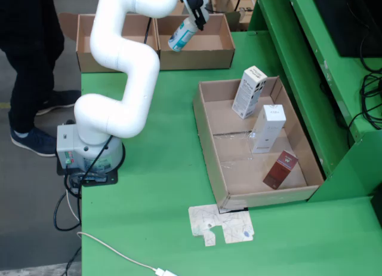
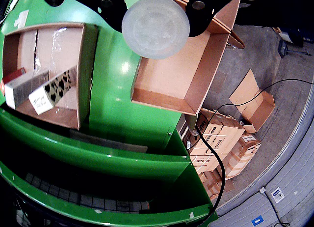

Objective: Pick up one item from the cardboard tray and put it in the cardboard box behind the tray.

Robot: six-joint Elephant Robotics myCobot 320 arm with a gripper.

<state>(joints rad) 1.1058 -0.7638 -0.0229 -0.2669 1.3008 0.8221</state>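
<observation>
The fixed view takes in part of the green bench [image 1: 161,186] and the white arm [image 1: 119,79] rising from its base at about nine o'clock. The arm reaches up to twelve o'clock, where the claw [image 1: 192,13] is clamped on a white bottle [image 1: 181,36] with a blue band, held tilted over the right-hand cardboard box [image 1: 203,46] at the far edge of the bench. A second open box [image 1: 107,43] sits just beside it on the left, partly behind the arm.

The cardboard tray [image 1: 206,126] lies at three o'clock in this view. Inside it a white carton [image 1: 249,92] with black markings stands tilted at the far end, a plain white carton [image 1: 268,128] stands in the middle, and a dark red carton [image 1: 280,169] stands nearer the front wall. A flat scrap of printed card [image 1: 221,223] lies on the bench just outside the tray's near corner. A person's legs [image 1: 27,79] stand on the floor at ten o'clock, off the bench.

The riding view looks down past the bottle's round, pale base [image 2: 155,26], which fills the twelve o'clock area between the claw's fingers. Below the base lies the box's bare floor [image 2: 169,72]. The tray [image 2: 81,114] appears at nine o'clock with the cartons inside. This view shows more of the stacked printed boxes [image 2: 221,143] and black cable [image 2: 216,158] on the floor beyond the bench.
</observation>
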